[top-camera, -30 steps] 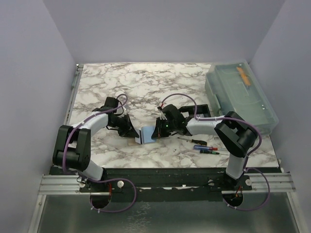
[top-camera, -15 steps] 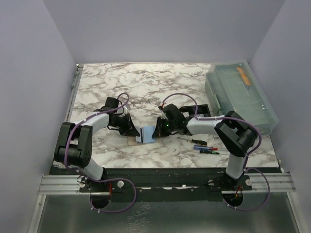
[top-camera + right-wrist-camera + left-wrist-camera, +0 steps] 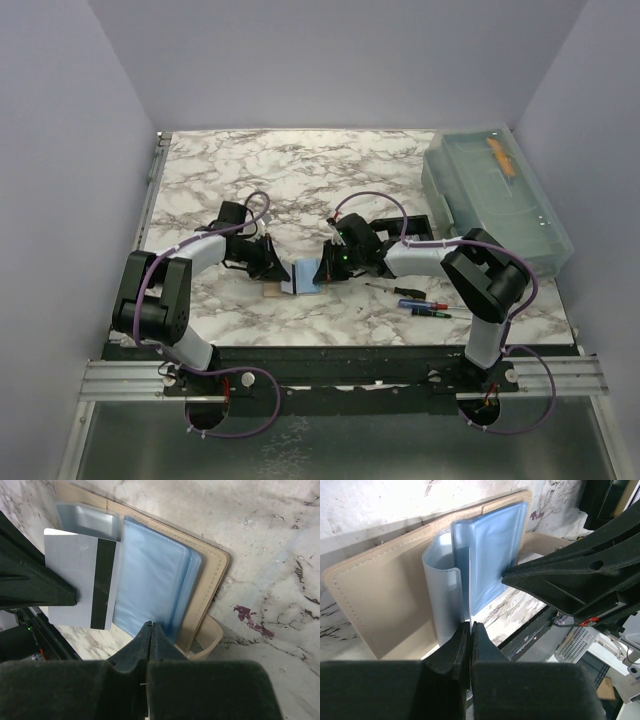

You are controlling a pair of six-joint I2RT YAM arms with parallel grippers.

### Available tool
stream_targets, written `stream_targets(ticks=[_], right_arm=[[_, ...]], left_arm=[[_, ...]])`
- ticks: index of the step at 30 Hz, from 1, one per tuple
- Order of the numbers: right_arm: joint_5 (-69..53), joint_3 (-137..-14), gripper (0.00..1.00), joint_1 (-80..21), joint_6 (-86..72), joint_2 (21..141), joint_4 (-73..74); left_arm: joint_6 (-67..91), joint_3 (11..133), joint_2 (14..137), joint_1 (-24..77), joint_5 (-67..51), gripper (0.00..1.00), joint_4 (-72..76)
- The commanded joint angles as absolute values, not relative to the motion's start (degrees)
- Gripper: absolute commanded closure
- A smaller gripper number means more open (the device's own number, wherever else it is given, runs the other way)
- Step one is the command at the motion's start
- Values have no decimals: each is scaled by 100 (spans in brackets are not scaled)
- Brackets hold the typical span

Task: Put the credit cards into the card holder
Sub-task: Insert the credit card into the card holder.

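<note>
Top view: left claw point(image 3: 272, 272) and right claw point(image 3: 322, 272) meet over one tan card holder point(image 3: 300, 279) on the surface point(image 3: 300, 170). Three screwdrivers point(image 3: 420, 304) lie nearby.

Left wrist: the left claw point(image 3: 470, 626) pinches one card point(image 3: 466, 590) edge-on above the holder point(image 3: 380, 605).

Right wrist: the right claw point(image 3: 150, 625) is closed at the blue sleeves point(image 3: 150, 575); its grip is unclear. The card point(image 3: 82, 580) is silver and black-striped.

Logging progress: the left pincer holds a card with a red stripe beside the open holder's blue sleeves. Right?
The stripe is black, not red; the right wrist view shows it. Otherwise yes: the left pincer holds the card beside the open holder's blue sleeves.
</note>
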State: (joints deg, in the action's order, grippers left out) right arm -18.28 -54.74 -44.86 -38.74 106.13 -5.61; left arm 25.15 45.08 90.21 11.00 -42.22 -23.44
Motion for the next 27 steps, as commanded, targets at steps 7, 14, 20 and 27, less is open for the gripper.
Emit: stream_targets(ticks=[7,14,20,27], right_arm=[[-1395,-5482,100,-4372,-3618,10885,-261],[-1436,-5513,100,-4307,-3463,10890,-193],[-1529,-5546,100,-4297,-3351,10953,-224],[-1625,-5523,100,-4289,-3342,11000,-324]], left_arm=[[2353,4333,8807,1187,-4526,100,-2164],[2300,4370,8977,1187,-4538,100,-2096],[2265,4505,9097,1187,-4266,100,-2057],[2288,4476,9125,1195,-4013,100,-1833]])
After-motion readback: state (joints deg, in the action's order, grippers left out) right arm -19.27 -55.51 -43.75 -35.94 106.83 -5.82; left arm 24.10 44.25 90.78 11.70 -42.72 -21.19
